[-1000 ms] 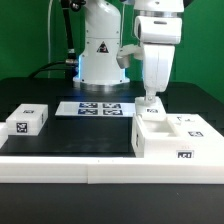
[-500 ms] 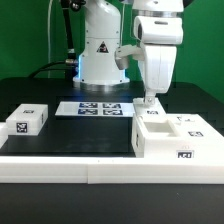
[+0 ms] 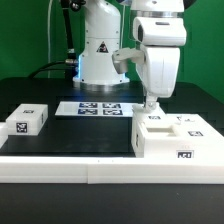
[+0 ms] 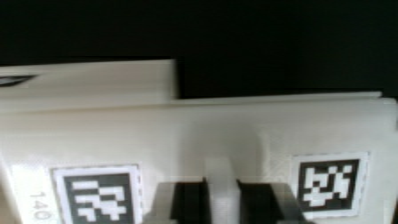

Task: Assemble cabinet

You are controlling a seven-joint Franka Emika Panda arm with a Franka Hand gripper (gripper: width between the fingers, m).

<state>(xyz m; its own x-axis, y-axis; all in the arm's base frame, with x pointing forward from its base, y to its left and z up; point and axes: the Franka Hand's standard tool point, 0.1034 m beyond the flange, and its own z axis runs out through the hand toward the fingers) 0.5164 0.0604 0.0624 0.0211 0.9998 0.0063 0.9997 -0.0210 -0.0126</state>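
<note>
The cabinet (image 3: 176,138) is a large white box with black-and-white tags, standing at the exterior view's right against the white front ledge. My gripper (image 3: 152,108) points straight down at the cabinet's rear left corner. In the wrist view the cabinet (image 4: 214,130) fills the lower part of the frame, with two tags on either side of my gripper (image 4: 226,203). The dark fingers (image 4: 189,203) stand close together with a thin pale strip of the cabinet between them.
A small white tagged block (image 3: 27,121) lies at the exterior view's left. The marker board (image 3: 97,108) lies in front of the white robot base (image 3: 98,60). A white ledge (image 3: 70,160) runs along the table's front.
My gripper has shifted slightly toward the exterior camera at the cabinet's rear corner. The block and the marker board have not moved.
</note>
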